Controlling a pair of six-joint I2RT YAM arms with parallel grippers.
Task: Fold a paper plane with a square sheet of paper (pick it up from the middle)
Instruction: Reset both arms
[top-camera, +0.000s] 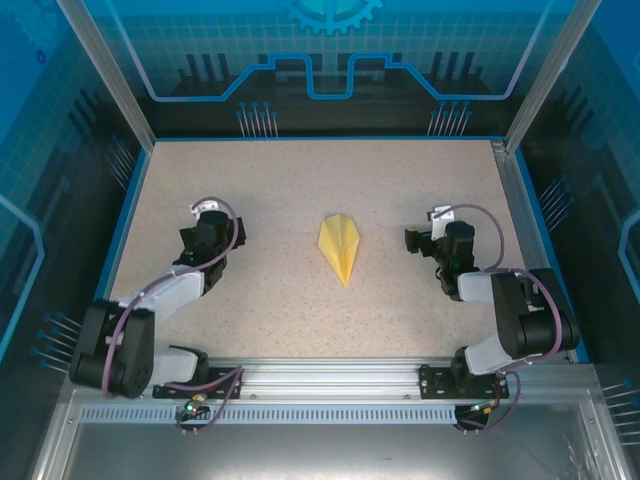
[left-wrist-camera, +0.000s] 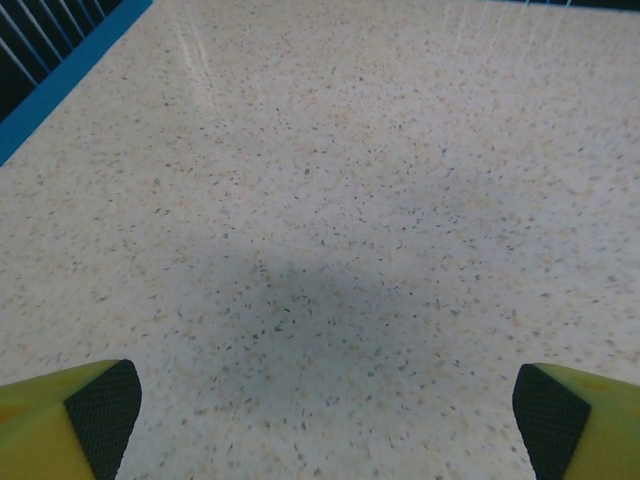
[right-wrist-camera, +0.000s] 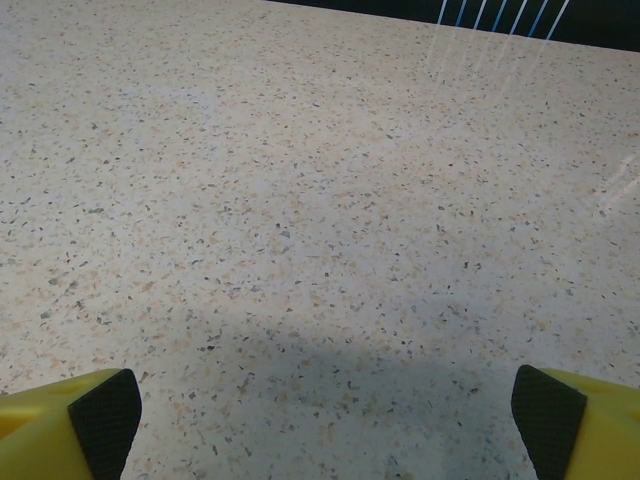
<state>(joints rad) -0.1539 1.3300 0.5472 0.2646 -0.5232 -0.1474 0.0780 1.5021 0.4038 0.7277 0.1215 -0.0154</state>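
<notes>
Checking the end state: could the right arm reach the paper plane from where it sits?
Probably yes: the paper plane lies flat beside the right gripper, whose jaws are open, with nothing standing between them.

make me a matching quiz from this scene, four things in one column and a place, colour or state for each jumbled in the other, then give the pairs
Column one
1 paper plane
2 left pincer
3 right pincer
4 table

Column two
a speckled beige
b open and empty, to the right of the plane
c yellow, lying mid-table, nose toward the near edge
d open and empty, to the left of the plane

Pairs: 1-c, 2-d, 3-b, 4-a
</notes>
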